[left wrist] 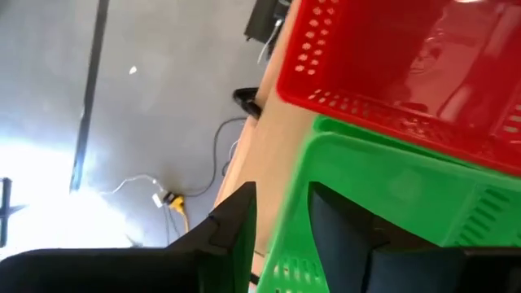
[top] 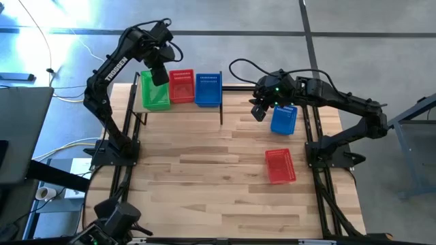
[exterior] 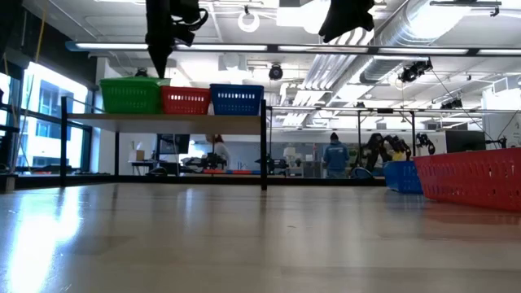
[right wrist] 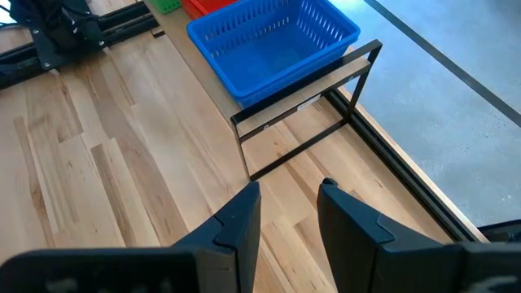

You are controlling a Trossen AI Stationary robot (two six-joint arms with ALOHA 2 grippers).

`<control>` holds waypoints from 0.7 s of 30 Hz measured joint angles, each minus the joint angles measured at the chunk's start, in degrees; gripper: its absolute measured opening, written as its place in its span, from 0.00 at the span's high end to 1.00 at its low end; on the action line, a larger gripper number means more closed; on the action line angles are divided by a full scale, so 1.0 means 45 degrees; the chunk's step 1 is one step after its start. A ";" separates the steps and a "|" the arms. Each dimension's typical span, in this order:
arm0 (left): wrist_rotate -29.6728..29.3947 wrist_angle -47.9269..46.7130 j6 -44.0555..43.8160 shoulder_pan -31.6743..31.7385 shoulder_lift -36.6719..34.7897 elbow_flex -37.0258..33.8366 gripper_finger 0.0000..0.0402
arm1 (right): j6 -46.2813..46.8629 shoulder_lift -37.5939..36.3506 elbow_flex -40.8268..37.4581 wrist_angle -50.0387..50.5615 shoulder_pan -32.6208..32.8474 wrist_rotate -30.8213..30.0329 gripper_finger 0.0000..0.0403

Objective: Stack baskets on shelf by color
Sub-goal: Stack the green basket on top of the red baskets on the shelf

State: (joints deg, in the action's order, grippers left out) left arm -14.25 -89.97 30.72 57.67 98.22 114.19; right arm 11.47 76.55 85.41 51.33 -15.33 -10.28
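On the shelf (top: 180, 107) baskets sit side by side, touching: two nested green baskets (top: 154, 92) at one end, red basket (top: 181, 86) in the middle, blue basket (top: 208, 89) at the other end. The left gripper (top: 159, 73) hangs over the upper green one, jaws apart astride its wall. Off the shelf, on the table (top: 204, 177), lie a second blue basket (top: 284, 120) and a second red basket (top: 280, 166), with open boards between. The right gripper (top: 259, 111) hovers beside that blue one, jaws apart, empty.

Shelf top: the raised light wooden shelf (top: 204, 109) is full, with green (top: 155, 95), red (top: 181, 86) and blue (top: 208, 89) plastic lattice baskets side by side.
Table middle: bare planks of the big wooden table (top: 197, 177).
Right side: a blue basket (top: 284, 120) and a red basket (top: 280, 166) block it.
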 joint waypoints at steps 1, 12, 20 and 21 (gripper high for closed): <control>-0.0164 0.0000 -0.0098 -0.0114 0.0002 0.0000 0.75 | 0.0001 0.0000 0.0000 0.0000 0.0000 0.0000 0.73; -0.0281 -0.0001 -0.1736 -0.1142 -0.0368 -0.0005 0.75 | -0.0125 0.0000 0.0000 0.0002 -0.0002 -0.0003 0.73; 0.1802 -0.0010 -0.4945 -0.1317 -0.1036 -0.0006 0.76 | -0.0327 0.0000 0.0000 0.0002 -0.0003 0.0000 0.73; 0.1760 0.0004 -0.5321 -0.1322 -0.1036 -0.0037 0.77 | -0.0327 0.0000 0.0000 0.0008 0.0000 -0.0002 0.73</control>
State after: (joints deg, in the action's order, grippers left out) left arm -6.33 -89.95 6.77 51.72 93.56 114.02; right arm 10.00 76.55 85.41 51.37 -15.33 -10.29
